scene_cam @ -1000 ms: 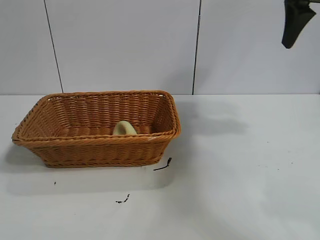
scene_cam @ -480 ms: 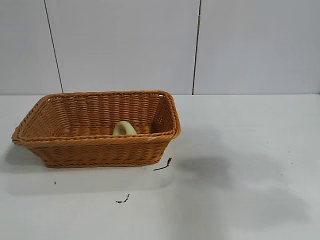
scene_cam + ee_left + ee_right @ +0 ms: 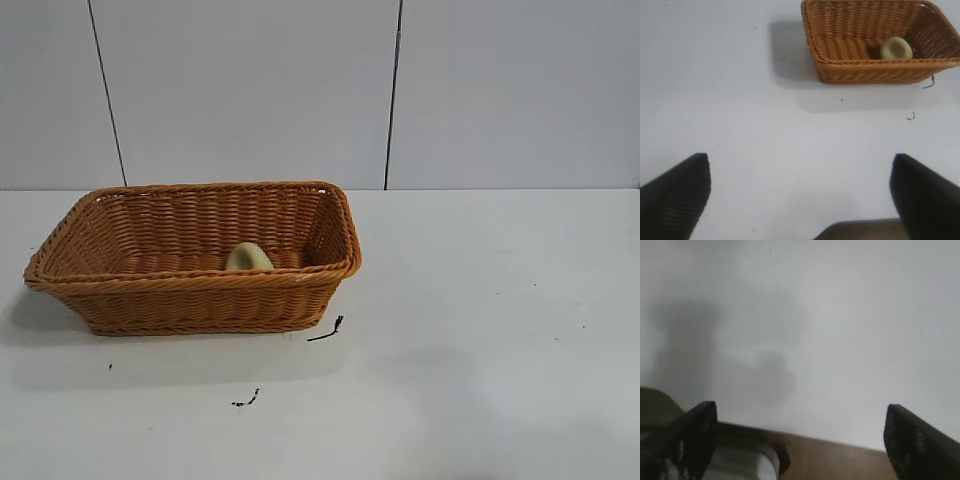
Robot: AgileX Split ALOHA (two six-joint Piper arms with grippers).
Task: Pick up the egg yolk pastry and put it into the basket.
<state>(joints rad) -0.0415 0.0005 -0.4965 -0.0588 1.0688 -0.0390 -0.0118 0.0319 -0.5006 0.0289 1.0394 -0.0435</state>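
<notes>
white table (image 3: 480, 300) w/ basket (image 3: 200, 300), grey panel wall (image 3: 250, 90) — seams

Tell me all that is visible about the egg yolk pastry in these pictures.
The egg yolk pastry is a small, pale yellow-green, smooth, matte rounded lump. It lies inside the basket, on the woven floor close to the front wall, toward the right half. The front rim hides its lower part in the exterior view. No gripper touches it.

Lab: bare white table (image 3: 480, 300), panelled wall (image 3: 250, 90)
</notes>
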